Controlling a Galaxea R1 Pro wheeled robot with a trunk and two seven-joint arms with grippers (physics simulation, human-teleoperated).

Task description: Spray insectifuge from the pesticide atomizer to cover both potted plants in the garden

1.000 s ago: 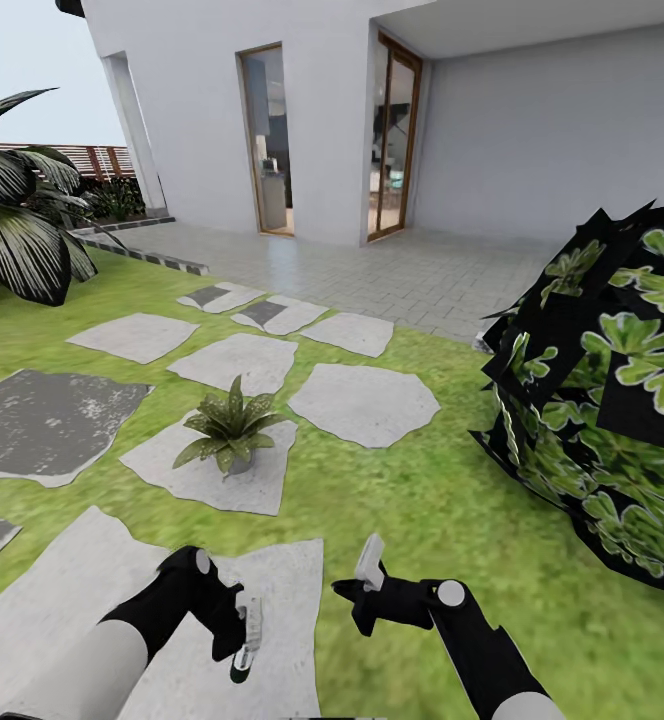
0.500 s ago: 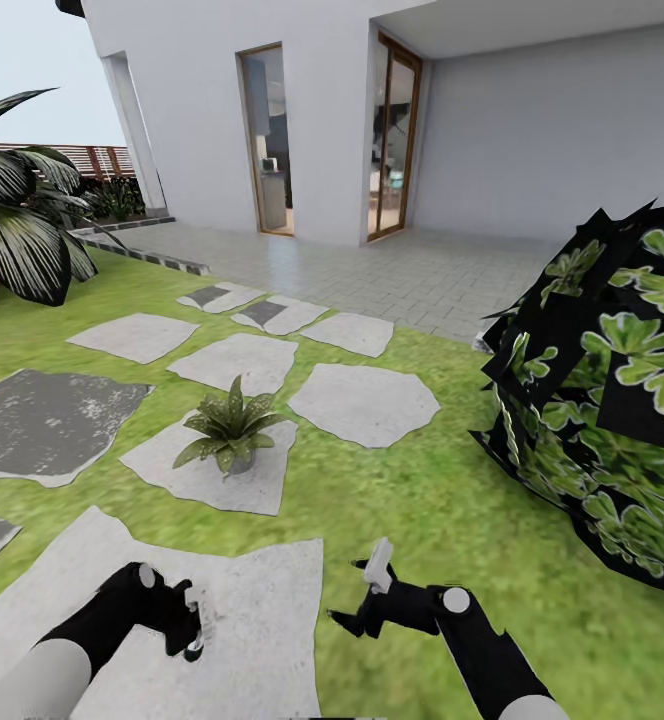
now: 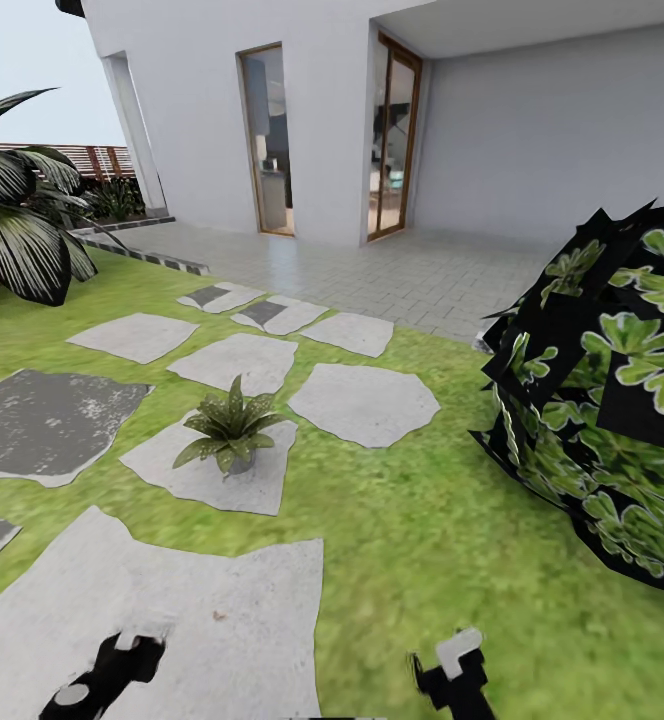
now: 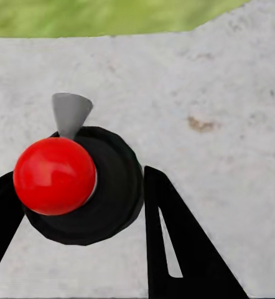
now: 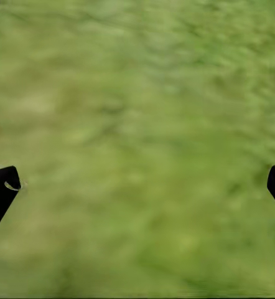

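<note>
The pesticide atomizer (image 4: 53, 174), a dark bottle with a round red top and grey nozzle, appears from above in the left wrist view, over a pale stepping stone. My left gripper (image 4: 78, 177) is shut on it, a black finger pressed on either side. In the head view that gripper (image 3: 112, 665) is low at the bottom left. A potted plant (image 3: 230, 428), a small rosette of pointed speckled leaves, stands on a stepping stone ahead. My right gripper (image 3: 452, 660) hangs over grass at the bottom edge; in its wrist view the gripper (image 5: 137, 187) is open and holds nothing.
A big dark leafy bush (image 3: 602, 420) crowds the right side. A white-striped agave (image 3: 17, 230) stands far left, a brown fence (image 3: 92, 160) behind it. Flat grey stepping stones (image 3: 362, 400) cross the lawn toward a tiled terrace (image 3: 392, 270) and the white house.
Both arms have dropped and drawn back to the bottom edge of the head view, the left one still carrying the atomizer. The plant and the view itself have not shifted.
</note>
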